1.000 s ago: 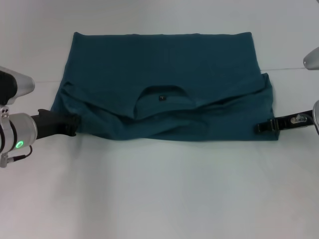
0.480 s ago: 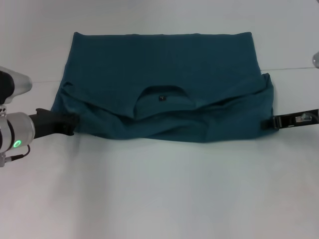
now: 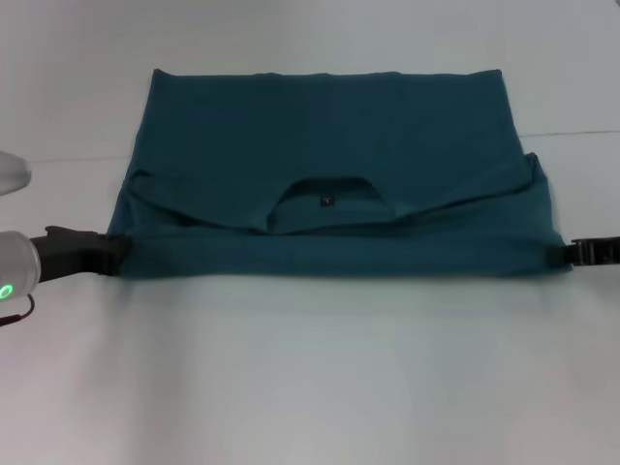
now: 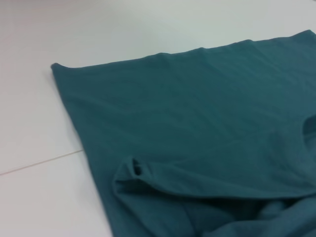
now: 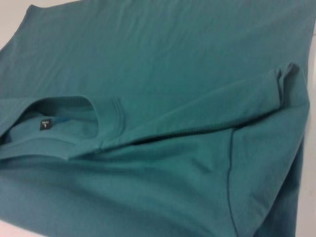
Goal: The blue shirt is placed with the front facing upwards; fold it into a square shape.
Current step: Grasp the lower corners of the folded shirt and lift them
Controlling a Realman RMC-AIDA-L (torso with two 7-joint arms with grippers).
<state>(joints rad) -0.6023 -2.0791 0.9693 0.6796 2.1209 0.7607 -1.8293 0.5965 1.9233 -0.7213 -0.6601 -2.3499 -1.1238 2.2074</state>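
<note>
The blue shirt point(image 3: 329, 136) lies on the white table, folded across its width, with the round collar point(image 3: 329, 186) and its small dark label point(image 3: 327, 201) facing up near the front. Its near edge runs straight and taut between my two grippers. My left gripper point(image 3: 114, 254) is shut on the shirt's near left corner. My right gripper point(image 3: 570, 254) is shut on the near right corner, mostly cut off by the picture edge. The left wrist view shows the shirt point(image 4: 197, 123) and a folded sleeve point(image 4: 136, 170). The right wrist view shows the shirt point(image 5: 173, 54), collar point(image 5: 106, 116) and label point(image 5: 44, 124).
The white table point(image 3: 310, 387) stretches bare in front of the shirt. A thin seam line point(image 3: 58, 160) crosses the table behind the left arm and continues on the right side point(image 3: 576, 133).
Both grippers have moved outward, away from each other. The sagging, wrinkled near edge of the shirt is now pulled straight and wider, and the shirt sits slightly further right.
</note>
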